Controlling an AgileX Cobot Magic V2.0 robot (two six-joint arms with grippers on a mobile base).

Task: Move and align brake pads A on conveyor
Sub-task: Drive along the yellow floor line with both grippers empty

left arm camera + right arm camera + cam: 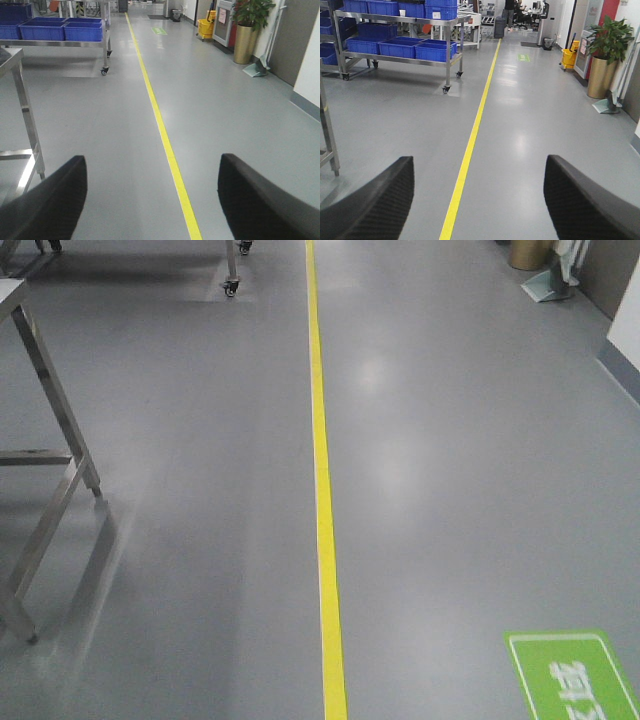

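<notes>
**A:** Step in hand, by your reading?

**B:** Travel, I judged, not handling. Grey floor [450,490] filled all three views and a yellow line [322,490] ran down the aisle. No conveyor and no pads showed in any view, so by those views nothing had been moved or aligned yet.

**A:** What else stood about?

**B:** A wheeled rack [448,60] left of the line, and a steel table [60,405] at the left edge of the front view. Blue bins [400,47] sat on the rack. Far right were a plant [607,45] in a gold pot and a yellow bucket [568,55].

**A:** And the claws?

**B:** The left claw [152,167] was wide and empty, its black fingers [50,205] spread toward the frame's lower corners with bare floor between them. The right claw [478,165] was the same, wide and holding nothing. Both pointed along the aisle.

**A:** Where were the pads relative to them?

**B:** I could not tell. Pads and conveyor lay outside every view, so neither claw was at them. The next move, I thought, called for the base to drive or turn until the belt came into view. Only then could an arm come down over a pad, jaws spread as they were.
</notes>
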